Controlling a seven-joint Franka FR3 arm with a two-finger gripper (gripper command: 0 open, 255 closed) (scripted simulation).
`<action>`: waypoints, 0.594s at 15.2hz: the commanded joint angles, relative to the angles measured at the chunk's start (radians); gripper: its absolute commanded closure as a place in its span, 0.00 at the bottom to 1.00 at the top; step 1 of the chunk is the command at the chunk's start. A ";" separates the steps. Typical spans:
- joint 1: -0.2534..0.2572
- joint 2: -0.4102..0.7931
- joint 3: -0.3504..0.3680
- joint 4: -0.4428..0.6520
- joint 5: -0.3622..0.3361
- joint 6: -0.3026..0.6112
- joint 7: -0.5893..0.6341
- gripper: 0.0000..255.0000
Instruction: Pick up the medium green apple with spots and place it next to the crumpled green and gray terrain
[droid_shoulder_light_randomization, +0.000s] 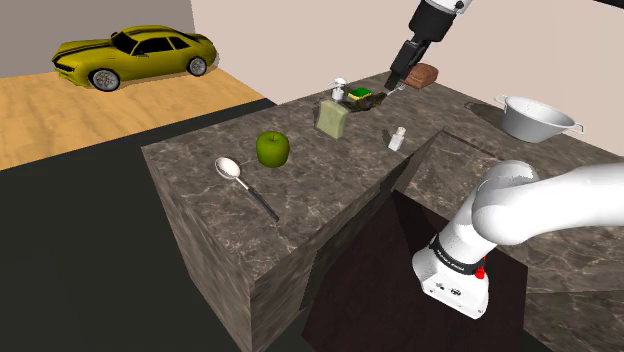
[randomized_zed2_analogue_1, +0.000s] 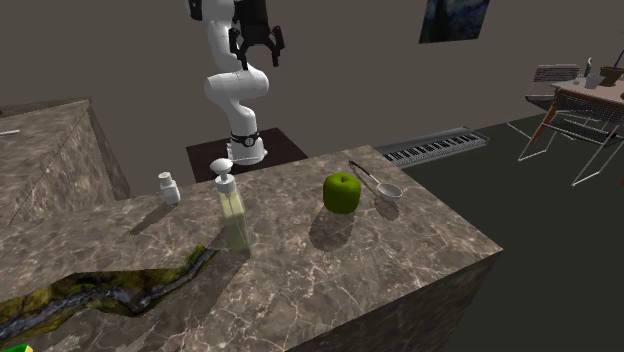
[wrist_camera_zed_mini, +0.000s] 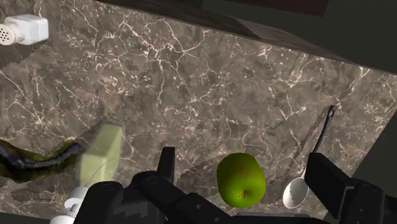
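Observation:
The green apple (droid_shoulder_light_randomization: 272, 149) with brown spots stands on the dark marble counter (droid_shoulder_light_randomization: 330, 190), between a spoon and a soap bottle. In the second exterior view the apple (randomized_zed2_analogue_1: 342, 192) sits near the counter's right end. The crumpled green and grey terrain (droid_shoulder_light_randomization: 365, 97) lies at the far end of the counter, past the bottle; the same terrain (randomized_zed2_analogue_1: 110, 290) runs along that view's lower left. My gripper (droid_shoulder_light_randomization: 397, 85) hangs open high above the counter, holding nothing. In the wrist view the apple (wrist_camera_zed_mini: 241, 180) shows far below, between the spread fingers (wrist_camera_zed_mini: 167, 165), untouched.
A metal spoon (droid_shoulder_light_randomization: 240, 180) lies beside the apple. A pump soap bottle (droid_shoulder_light_randomization: 335, 112) stands between apple and terrain. A small white shaker (droid_shoulder_light_randomization: 398, 138) sits by the counter's inner edge. A metal bowl (droid_shoulder_light_randomization: 538, 117) and a brown lump (droid_shoulder_light_randomization: 425, 74) are further back.

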 joint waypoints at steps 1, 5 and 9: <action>0.000 0.000 0.000 0.000 0.000 0.000 0.000 0.00; -0.012 0.146 0.056 0.039 0.037 0.061 0.113 0.00; -0.024 0.303 0.105 0.100 0.062 0.113 0.223 0.00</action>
